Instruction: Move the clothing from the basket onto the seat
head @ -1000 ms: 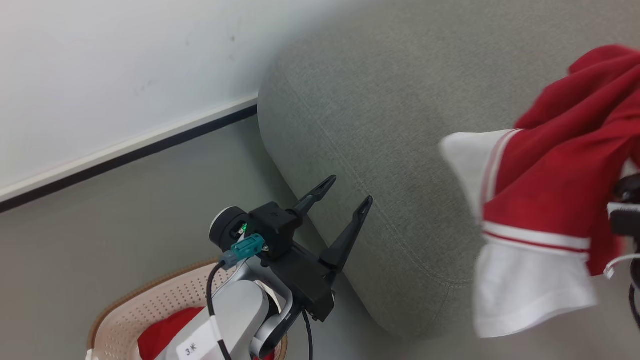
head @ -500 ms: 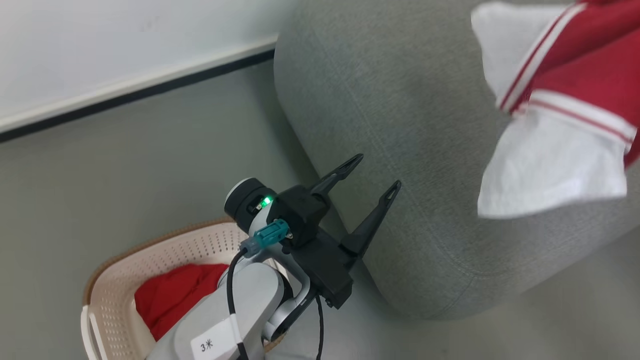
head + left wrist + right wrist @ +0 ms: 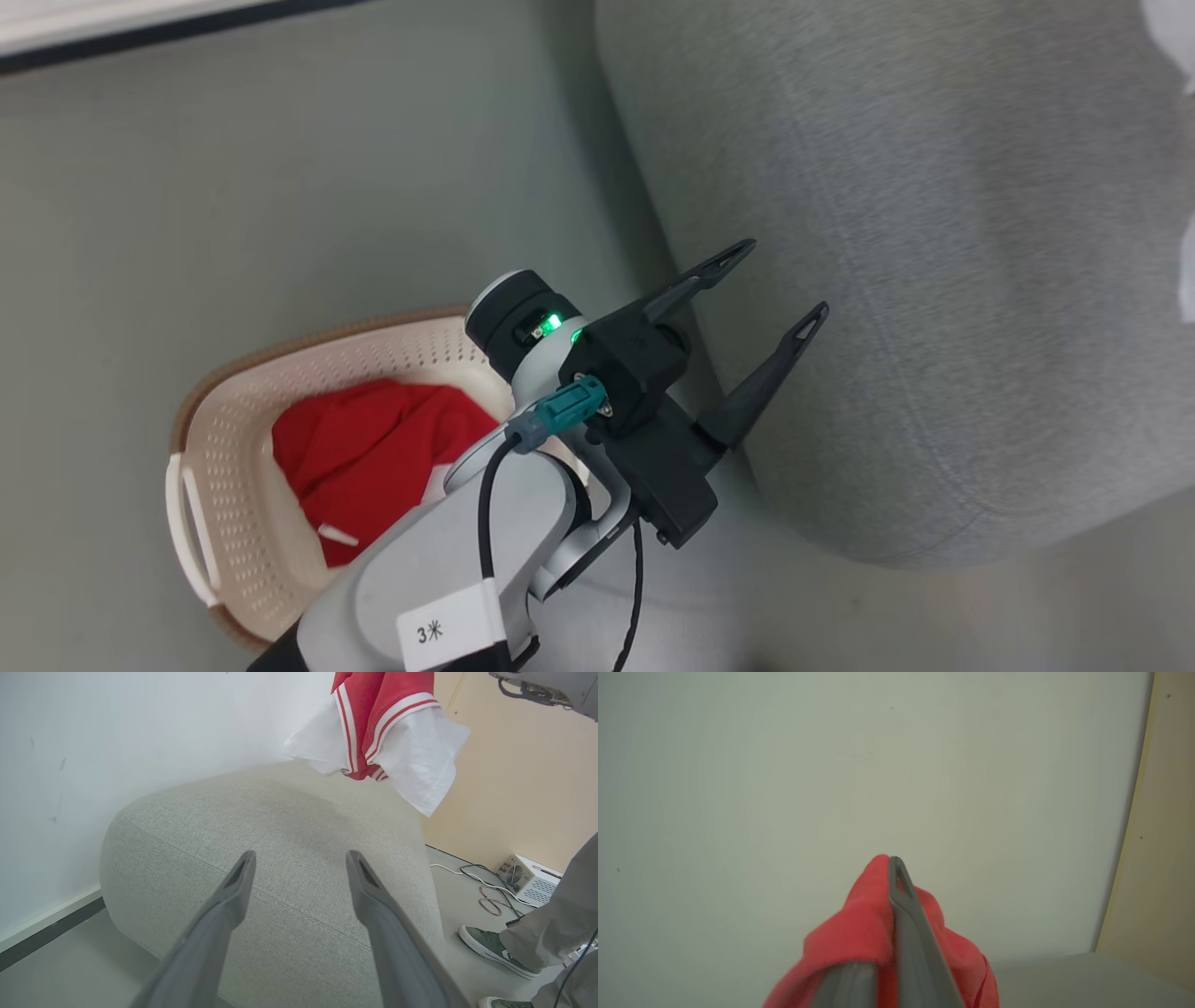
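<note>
Fingers [image 3: 767,371] of the left gripper [image 3: 784,277] stand spread wide with nothing between them, poised by the rounded end of the seat [image 3: 934,280]. Whether they touch its fabric cannot be told. The right gripper [image 3: 893,872] is pinched tight on a red-and-white garment [image 3: 373,718]. In the right wrist view, red cloth bunches around its fingers against a plain pale wall [image 3: 784,765].

From the left wrist view, that garment hangs in the air above the seat, clear of the cushion, with its white panels and thin stripes lowest. The head view catches white scraps at its right edge, too cut off to name with certainty.

The head view shows the basket [image 3: 233,523] on the floor [image 3: 280,187] beside the seat's end. A second red garment [image 3: 373,448] lies inside it, with a small white label showing. The left forearm [image 3: 448,560] hides the basket's near corner and part of that garment.

At the right of the left wrist view, a person's shoe [image 3: 490,947] and trouser leg [image 3: 560,914] stand on the floor near a white box [image 3: 528,882] with a fan grille and loose cables [image 3: 490,896].
</note>
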`<state>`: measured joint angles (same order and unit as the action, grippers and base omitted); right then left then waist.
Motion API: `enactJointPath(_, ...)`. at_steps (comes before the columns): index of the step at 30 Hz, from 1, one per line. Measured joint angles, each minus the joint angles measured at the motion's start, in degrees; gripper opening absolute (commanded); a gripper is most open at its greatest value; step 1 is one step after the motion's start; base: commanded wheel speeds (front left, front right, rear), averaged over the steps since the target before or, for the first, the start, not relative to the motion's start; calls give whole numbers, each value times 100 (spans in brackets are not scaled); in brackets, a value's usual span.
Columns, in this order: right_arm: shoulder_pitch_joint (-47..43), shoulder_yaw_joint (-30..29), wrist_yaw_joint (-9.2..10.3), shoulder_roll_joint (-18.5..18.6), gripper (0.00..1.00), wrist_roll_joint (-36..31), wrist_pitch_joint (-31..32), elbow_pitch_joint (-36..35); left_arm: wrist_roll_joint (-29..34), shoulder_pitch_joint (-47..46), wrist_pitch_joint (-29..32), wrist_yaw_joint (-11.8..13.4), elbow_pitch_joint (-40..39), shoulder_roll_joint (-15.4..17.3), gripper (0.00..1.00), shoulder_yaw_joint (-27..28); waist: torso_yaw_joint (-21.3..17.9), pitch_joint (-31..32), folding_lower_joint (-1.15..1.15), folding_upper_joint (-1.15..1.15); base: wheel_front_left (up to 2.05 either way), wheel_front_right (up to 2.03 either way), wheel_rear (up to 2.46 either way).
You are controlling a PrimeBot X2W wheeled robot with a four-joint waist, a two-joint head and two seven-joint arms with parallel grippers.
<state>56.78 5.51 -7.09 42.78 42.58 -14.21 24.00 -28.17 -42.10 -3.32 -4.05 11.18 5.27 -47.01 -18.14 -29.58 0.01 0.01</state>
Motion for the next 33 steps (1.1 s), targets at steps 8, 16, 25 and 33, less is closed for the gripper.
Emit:
enactJointPath(8,534,-279,-3,293,0,196,-5,828,57,-274,32,1,-113,-16,100,21,401,-617,0,0,0,0,0)
enactJointPath(16,836,679,-5,147,0,-348,-33,967,113,-520,12,-1,-13,12,100,129,705,-1236,0,0,0,0,0)
enactJointPath(25,587,1290,-7,54,0,-579,43,2084,112,-587,-193,-54,246,13,100,188,977,-1414,0,0,0,0,0)
enactJointPath(33,534,1511,-7,-52,55,-557,293,2737,103,-578,-392,-56,478,16,100,231,981,-1184,-2,0,0,0,0)
